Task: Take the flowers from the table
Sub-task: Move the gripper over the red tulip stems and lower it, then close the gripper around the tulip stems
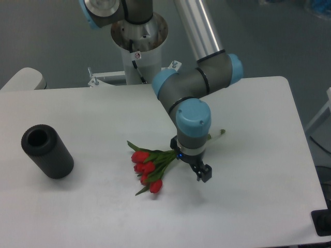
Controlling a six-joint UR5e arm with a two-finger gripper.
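Note:
The flowers (148,168) lie on the white table (248,206) near its middle. They are a bunch of red tulip buds with green leaves, buds toward the front left. Their pale-green stems run up and to the right, and the stem tip (221,133) shows beyond the arm. My gripper (192,164) points straight down over the stems, just right of the leaves. Its jaws look spread to either side of the stems, and one dark fingertip (205,174) shows at the lower right. The wrist hides the other finger and the point where the gripper meets the stems.
A black hollow cylinder (46,151) stands upright at the table's left. The robot's base (138,39) stands behind the table's back edge. The arm's elbow (207,77) hangs over the back middle of the table.

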